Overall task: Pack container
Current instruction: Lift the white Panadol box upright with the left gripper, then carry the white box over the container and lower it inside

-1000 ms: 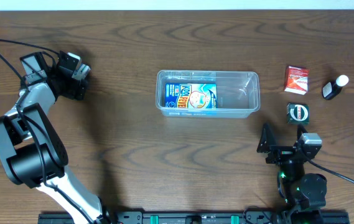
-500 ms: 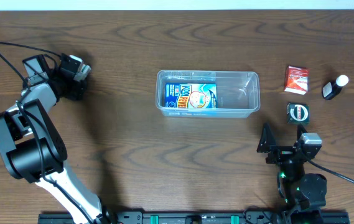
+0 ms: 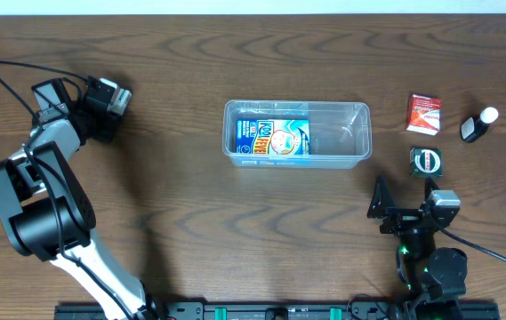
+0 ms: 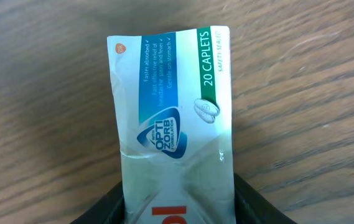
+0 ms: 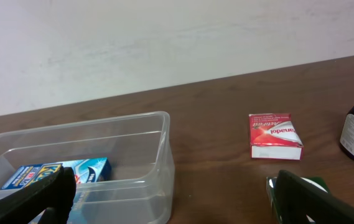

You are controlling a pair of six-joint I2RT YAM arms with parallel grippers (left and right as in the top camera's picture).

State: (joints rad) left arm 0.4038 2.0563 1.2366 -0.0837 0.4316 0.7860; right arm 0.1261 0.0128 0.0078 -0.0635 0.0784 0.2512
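Container [image 3: 340, 138] holds blue box [image 3: 272, 140] | left tool [image 4: 178, 205] apparently grips caplet box [image 4: 170, 106] | right tool [image 5: 173, 196] wide

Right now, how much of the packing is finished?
Done: one blue box lies inside the container. In hand: the left gripper is shut on a white caplet box. Remaining: the red box, dark bottle and small black box sit outside it.

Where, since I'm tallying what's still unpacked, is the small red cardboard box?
In the overhead view, the small red cardboard box lies on the table's right side, outside the clear plastic rectangular container, between it and the dark white-capped bottle.
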